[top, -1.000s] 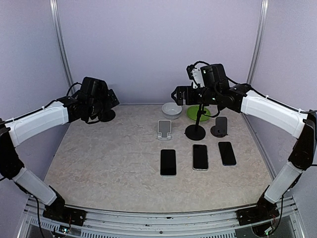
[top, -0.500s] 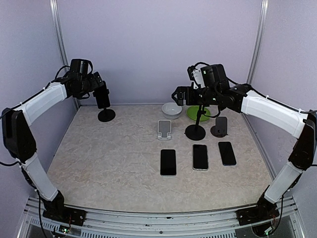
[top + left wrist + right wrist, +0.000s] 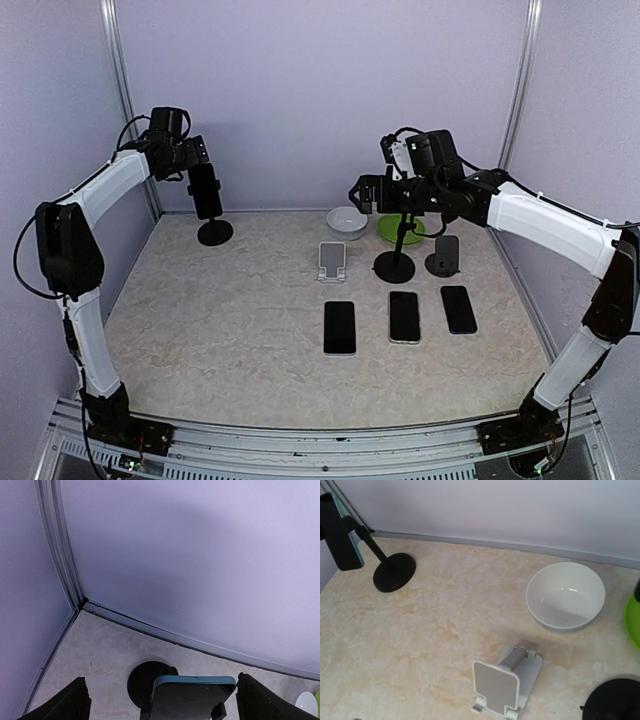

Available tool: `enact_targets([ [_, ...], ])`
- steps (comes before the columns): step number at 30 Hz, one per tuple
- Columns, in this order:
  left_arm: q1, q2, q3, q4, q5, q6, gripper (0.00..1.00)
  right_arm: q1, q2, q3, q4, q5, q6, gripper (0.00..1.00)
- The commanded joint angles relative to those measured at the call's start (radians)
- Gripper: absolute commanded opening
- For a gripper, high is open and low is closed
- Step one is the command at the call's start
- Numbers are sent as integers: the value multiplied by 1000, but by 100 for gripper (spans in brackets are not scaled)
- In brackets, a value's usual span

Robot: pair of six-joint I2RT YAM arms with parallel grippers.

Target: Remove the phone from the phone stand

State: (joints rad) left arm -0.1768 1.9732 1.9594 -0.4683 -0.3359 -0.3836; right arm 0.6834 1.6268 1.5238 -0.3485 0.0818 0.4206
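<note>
Pre-grasp — phone [image 3: 192, 697] not yet off phone stand [image 3: 214, 233].
Left claw [image 3: 165, 702] open, phone's top just ahead, in line between its fingers — right claw [image 3: 365, 190] open, empty.

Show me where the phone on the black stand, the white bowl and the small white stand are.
phone [image 3: 206, 191], top external view, middle of its body
white bowl [image 3: 566, 596], right wrist view, bare inner floor
small white stand [image 3: 496, 684], right wrist view, front plate

Worktop [image 3: 220, 330]: beige, marbled veining. Walls [image 3: 320, 90]: pale lavender. Far-left phone [image 3: 206, 190]: black, teal case edge; its phone stand [image 3: 214, 233] black. Bowl [image 3: 346, 221] white, dish [image 3: 388, 230] right of it lime green. Folding stand [image 3: 332, 260]: white and grey. Three flat phones [image 3: 404, 316]: black. Arms [image 3: 540, 225]: white shells, black joints.
</note>
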Motion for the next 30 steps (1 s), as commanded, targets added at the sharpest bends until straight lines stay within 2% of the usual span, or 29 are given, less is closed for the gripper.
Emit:
enact_targets([
  [1,-3,47,63,-12,34,80,99,-12,1,17,-12,4,6,100],
  [5,-4,65,73,27,83,110,99,-16,11,25,-16,-2,3,100],
  [23,-4,150,111,-5,102,97,98,-31,38,50,-18,-9,0,100],
  [30,-6,170,112,-6,108,83,88,-36,43,57,-21,-9,-4,100],
])
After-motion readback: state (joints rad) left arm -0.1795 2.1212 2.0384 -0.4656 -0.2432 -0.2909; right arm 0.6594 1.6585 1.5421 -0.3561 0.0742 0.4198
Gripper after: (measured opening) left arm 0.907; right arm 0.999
